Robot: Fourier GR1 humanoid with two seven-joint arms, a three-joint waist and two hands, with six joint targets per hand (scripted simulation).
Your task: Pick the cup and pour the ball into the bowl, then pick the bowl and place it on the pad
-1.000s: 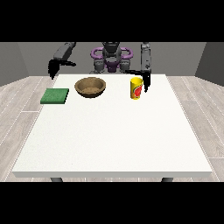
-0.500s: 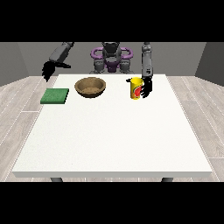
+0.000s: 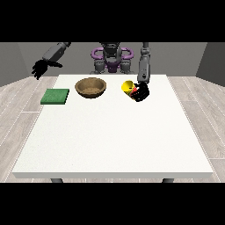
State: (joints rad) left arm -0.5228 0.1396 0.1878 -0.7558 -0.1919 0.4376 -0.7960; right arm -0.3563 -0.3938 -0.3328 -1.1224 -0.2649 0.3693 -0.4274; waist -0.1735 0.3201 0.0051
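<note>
- Yellow cup (image 3: 128, 86) with a red mark on its side sits tilted in the hand at the view's right (image 3: 141, 92), its mouth turned toward the round brown wooden bowl (image 3: 91, 87); the black fingers are wrapped round it.
- Cup and hand are over the far part of the large white table (image 3: 114, 132), near the bowl but not yet above it; whether the cup is clear of the table cannot be told. The ball is not visible.
- Flat green square pad (image 3: 55, 96) lies just beside the bowl, on the side away from the cup.
- The hand at the view's left (image 3: 41, 68) hangs off the table's far corner, grasping nothing; its fingers are spread open.
- Judged step: carrying the cup over to pour. To do it well, bring the cup's mouth above the bowl's middle before tipping further, since the cup already leans.
- Keep the lip low and close to the rim so the ball lands inside without bouncing out.
- Avoid nudging the bowl sideways toward the pad during the approach.
</note>
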